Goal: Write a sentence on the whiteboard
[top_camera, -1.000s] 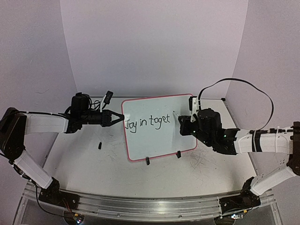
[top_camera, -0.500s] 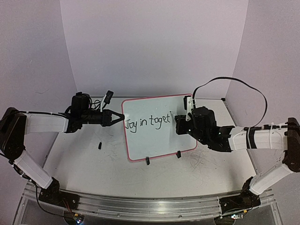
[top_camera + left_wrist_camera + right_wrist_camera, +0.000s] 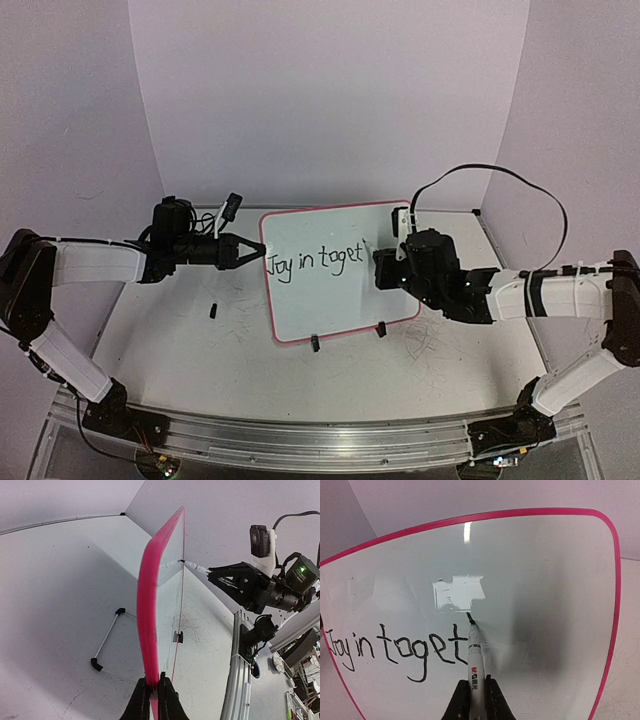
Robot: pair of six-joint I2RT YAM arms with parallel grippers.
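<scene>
The whiteboard stands upright on the table, pink-rimmed, with "Joy in toget" written in black. My left gripper is shut on the board's left rim, fingers either side of the pink edge. My right gripper is shut on a white marker. The marker's black tip rests against the board just above and right of the last "t". In the top view the right gripper sits at the board's right half.
Two black clip feet hold the board's lower edge. A small black cap lies on the scuffed table left of the board. A thin white rod with black ends lies behind the board. A black cable loops above the right arm.
The right gripper has moved left toward the board, bringing the marker tip up beside the final "t". The left gripper and the board have stayed put.
</scene>
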